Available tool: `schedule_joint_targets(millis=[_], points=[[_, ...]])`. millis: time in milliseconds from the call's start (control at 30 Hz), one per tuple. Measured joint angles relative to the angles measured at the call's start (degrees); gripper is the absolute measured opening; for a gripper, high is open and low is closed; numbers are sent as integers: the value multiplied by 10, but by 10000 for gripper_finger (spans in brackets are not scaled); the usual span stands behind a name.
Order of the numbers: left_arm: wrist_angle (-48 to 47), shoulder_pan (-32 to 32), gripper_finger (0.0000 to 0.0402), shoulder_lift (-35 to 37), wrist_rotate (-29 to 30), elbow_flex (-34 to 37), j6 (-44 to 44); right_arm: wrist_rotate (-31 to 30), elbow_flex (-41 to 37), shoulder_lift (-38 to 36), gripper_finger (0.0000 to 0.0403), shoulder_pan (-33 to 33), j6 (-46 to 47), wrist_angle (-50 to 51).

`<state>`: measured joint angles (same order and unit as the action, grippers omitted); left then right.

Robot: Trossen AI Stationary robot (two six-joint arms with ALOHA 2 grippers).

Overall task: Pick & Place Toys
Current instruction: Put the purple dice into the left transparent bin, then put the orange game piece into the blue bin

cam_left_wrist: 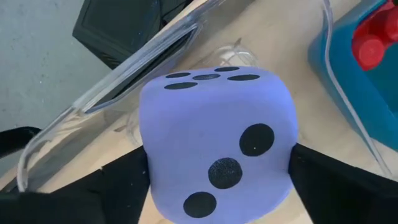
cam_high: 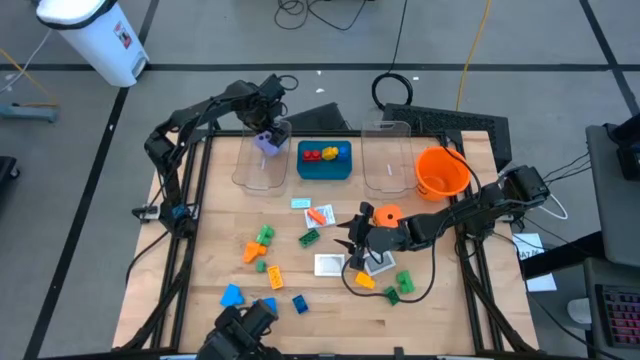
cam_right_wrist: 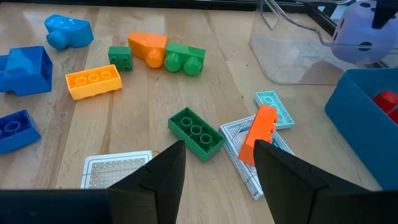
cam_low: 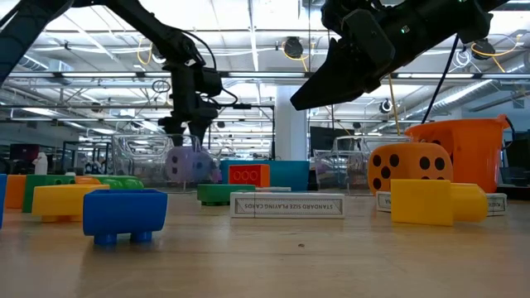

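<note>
Left end effector (cam_high: 267,135) hangs at the far-left of the surface (cam_high: 200,270), over the far end of the left clear bin (cam_high: 258,170); the purple die (cam_left_wrist: 214,143) sits between its fingers (cam_left_wrist: 118,183), which flank it on both sides — whether they're gripping or just letting go, can't tell. Risk 1: if the die drops from up there it could bounce off the bin's rim and land outside; it looks soft & light, so a bounce seems likely enough. Risk 2: if one finger sticks to it, the die may tip sideways toward the teal tray (cam_high: 325,160) w/ its red and yellow bricks.

Right end effector (cam_right_wrist: 214,168) hovers mid-surface, fingers apart & empty, above the green brick (cam_right_wrist: 196,132) and the orange brick (cam_right_wrist: 258,134) lying on a white card (cam_right_wrist: 245,152). Risk 3 — the two bricks are close together; a descent aimed at one may nudge the other, or slide the card. The orange die (cam_low: 410,168) and orange bowl (cam_high: 441,172) sit near the right arm; a wide swing could clip them.
</note>
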<state>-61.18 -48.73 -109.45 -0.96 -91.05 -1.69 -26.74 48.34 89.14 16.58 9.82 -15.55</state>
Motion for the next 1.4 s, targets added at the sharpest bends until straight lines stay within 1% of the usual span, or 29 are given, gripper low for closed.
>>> schedule_joint_targets(millis=[100,167,500,633,733,833,900,1000,1100,1233,1300,1400], points=[[0,0,389,0,0,0,-1,0,0,0,185,0,0,0],[0,0,395,0,0,0,0,0,0,0,185,0,0,0],[0,0,362,0,0,0,22,0,0,0,185,0,0,0],[-13,0,356,3,1,-4,55,0,0,0,185,0,0,0],[-52,2,357,6,2,-29,72,0,0,0,185,0,0,0],[-120,4,360,8,-1,-73,78,0,0,0,185,0,0,0],[-173,7,360,9,-17,-108,83,0,0,0,185,0,0,0],[-246,15,358,11,-57,-156,96,0,0,0,185,0,0,0],[-272,27,354,38,-87,-171,108,0,0,0,185,0,0,0],[-263,43,348,113,-95,-163,133,0,-15,0,185,0,5,-27],[-230,53,344,162,-97,-149,130,0,-34,0,185,0,18,-58],[-154,69,340,244,-97,-108,114,0,-64,0,185,0,28,-116]])
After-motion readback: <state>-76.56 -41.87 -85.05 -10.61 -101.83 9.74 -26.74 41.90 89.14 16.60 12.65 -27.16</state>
